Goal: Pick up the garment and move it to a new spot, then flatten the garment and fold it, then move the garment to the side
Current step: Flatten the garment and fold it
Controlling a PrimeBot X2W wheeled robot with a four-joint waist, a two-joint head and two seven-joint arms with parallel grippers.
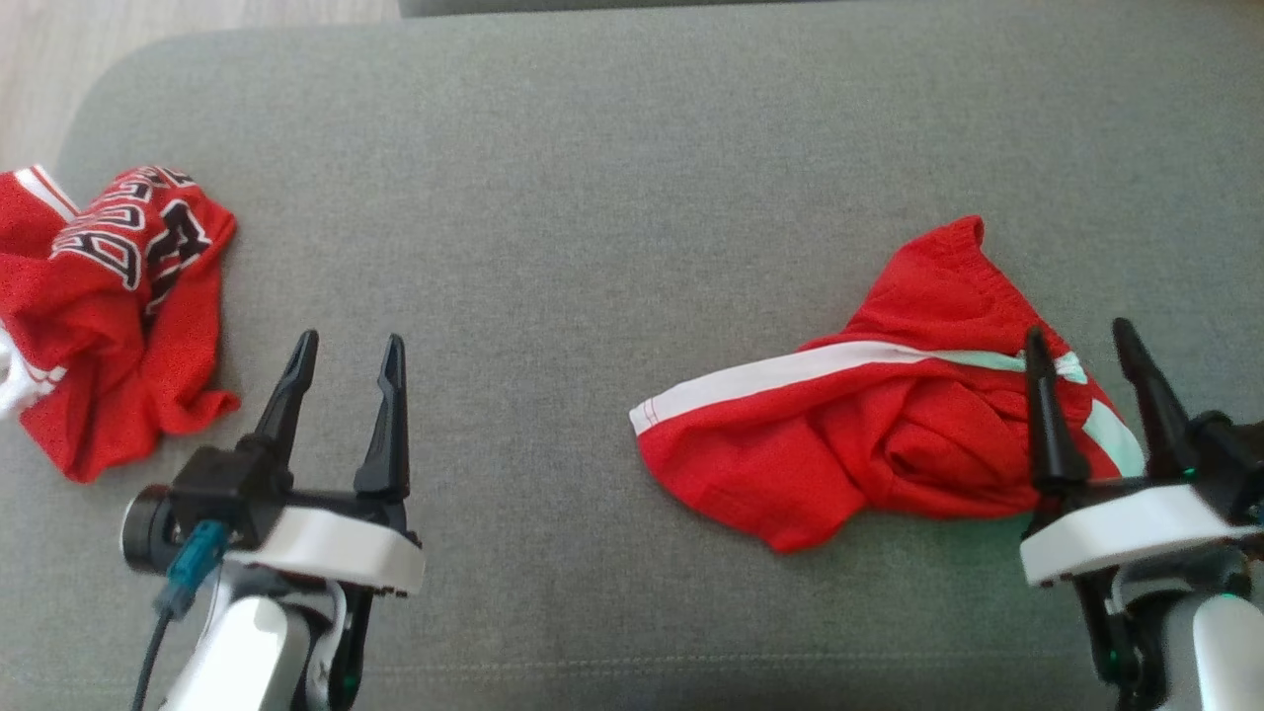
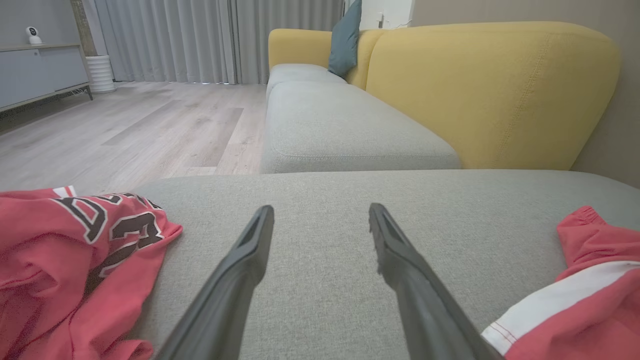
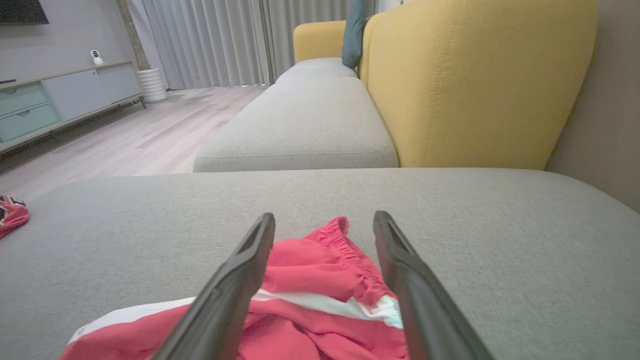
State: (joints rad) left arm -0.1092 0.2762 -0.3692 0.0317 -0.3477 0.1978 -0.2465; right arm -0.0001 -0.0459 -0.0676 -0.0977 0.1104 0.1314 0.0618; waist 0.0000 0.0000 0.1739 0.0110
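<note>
Fabric handling on the grey cushion (image 1: 612,197): the red shorts (image 1: 869,434), taken here as the task's garment, lie crumpled on the cushion's right half, toward its front edge, with the gathered waistband (image 1: 953,247) pointing to the cushion's back and a white side stripe (image 1: 770,373) running toward its middle. The right gripper (image 1: 1078,332) hangs over the cushion's right front part; its two dark fingers are spread wide with cloth under them and nothing pinched between them. The left gripper (image 1: 352,339) stands over bare cushion left of centre, equally wide and empty. A second red garment, a lettered jersey (image 1: 109,316), is bunched at the cushion's left edge. The shorts look like thin mesh: light, limp and shapeless, likely to sag and drag folds along when lifted from a single point, yet in no way fragile. The firmest holds are probably the elastic waistband and the stitched hem at the stripe's end (image 1: 647,415), one per gripper, so that the cloth hangs flat rather than bunched.
</note>
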